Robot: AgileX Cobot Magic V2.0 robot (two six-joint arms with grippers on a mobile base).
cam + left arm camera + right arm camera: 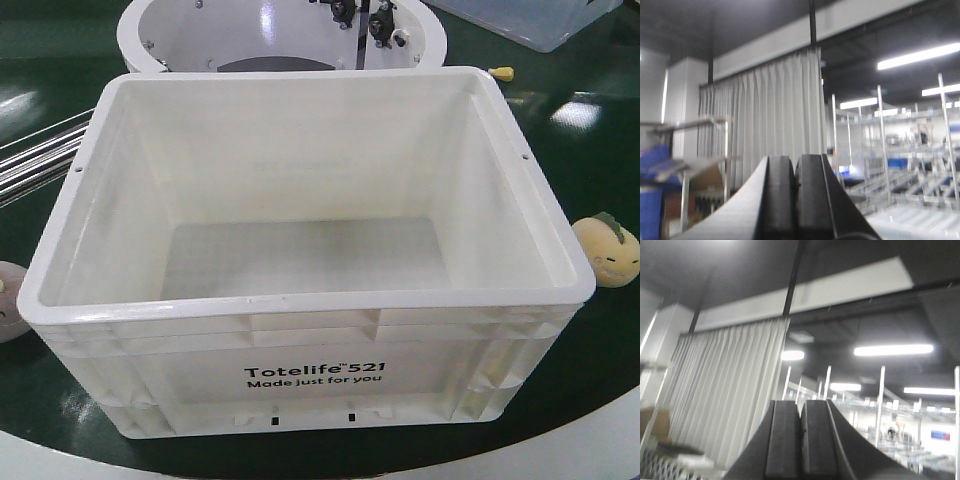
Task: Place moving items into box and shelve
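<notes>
Box (300,300) on green table (592,385), curtain (770,110) and racks (900,150) beyond, left gripper (796,160) and right gripper (800,404) closed

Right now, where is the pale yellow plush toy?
Front-facing view: the pale yellow plush toy lies on the green surface at the right edge, beside the near right corner of the white tote.

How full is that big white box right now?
Empty. In the front view the white box has a bare floor. The yellow plush toy lies outside to its right, the pinkish plush toy outside to its left.
</notes>
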